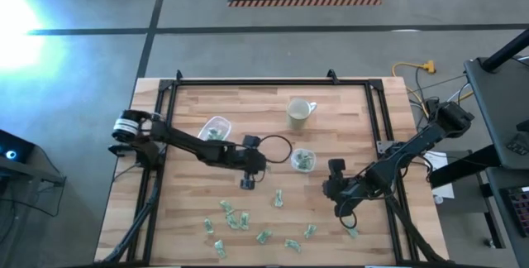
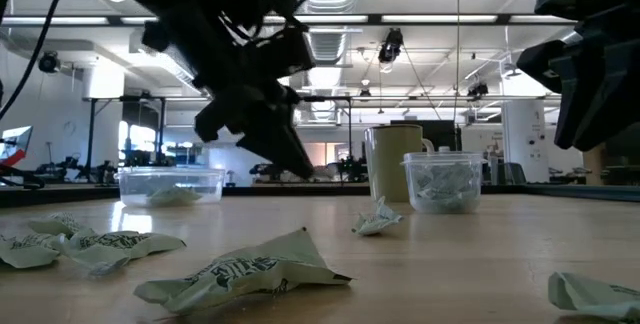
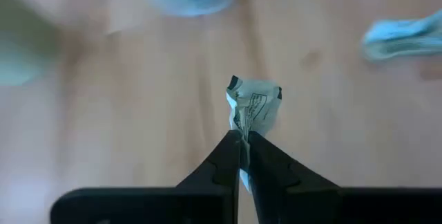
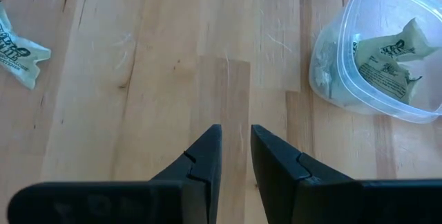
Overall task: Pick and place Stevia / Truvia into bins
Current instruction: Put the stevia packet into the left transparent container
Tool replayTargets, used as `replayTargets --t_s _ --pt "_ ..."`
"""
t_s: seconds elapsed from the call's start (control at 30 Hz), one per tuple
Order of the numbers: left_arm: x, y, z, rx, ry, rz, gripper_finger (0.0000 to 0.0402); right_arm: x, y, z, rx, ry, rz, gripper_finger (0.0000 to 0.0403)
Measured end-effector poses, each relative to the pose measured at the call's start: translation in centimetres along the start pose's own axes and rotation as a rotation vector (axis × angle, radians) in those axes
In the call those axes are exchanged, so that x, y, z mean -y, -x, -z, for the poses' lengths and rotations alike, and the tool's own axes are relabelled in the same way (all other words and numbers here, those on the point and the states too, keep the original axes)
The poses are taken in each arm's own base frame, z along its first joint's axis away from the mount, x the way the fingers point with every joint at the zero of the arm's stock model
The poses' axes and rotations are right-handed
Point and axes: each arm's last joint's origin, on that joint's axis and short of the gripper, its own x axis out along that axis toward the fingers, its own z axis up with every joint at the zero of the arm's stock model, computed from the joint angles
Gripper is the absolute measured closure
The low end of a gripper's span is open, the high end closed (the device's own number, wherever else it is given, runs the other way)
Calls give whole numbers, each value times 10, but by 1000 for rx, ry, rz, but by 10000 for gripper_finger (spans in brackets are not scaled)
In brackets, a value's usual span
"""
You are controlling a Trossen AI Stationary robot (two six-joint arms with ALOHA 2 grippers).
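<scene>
Roughly ten loose packets (image 1: 240,218), two bins (image 1: 216,129); left end effector (image 3: 243,140) clenched on one packet (image 3: 254,106) near the smaller bin (image 1: 302,160).

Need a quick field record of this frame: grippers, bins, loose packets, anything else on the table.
left gripper: shut on a crumpled packet, mid-table
right gripper: empty, fingers slightly apart, over bare wood toward the table's right side
wide bin: left of centre, packets inside
small bin: right of centre, packets inside
loose packets: about ten, scattered along the near side of the table
mug: upright, at the back, beyond the small bin
table: wooden, black frame around it
</scene>
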Motion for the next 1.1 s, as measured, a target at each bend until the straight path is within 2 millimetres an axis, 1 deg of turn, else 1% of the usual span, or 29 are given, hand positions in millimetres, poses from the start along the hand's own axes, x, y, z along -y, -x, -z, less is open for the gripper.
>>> replayTargets --t_s 0.23,0.4,0.47,0.6,0.9,1.1 --pt "-5 36 7 -127 83 -214 396 0 0 1 -2 1 2 335" --pt "-7 61 21 -242 139 -402 396 0 -1 1 -3 2 3 335" --pt "-8 68 27 -254 159 -456 395 0 -1 1 -2 2 2 335" --pt "-9 77 44 -275 183 -481 395 0 -1 1 -1 1 3 335" --pt "-12 100 77 -234 265 -526 395 0 -1 1 1 0 2 335" --pt "-13 110 100 -213 311 -561 395 0 -1 1 3 0 1 335"
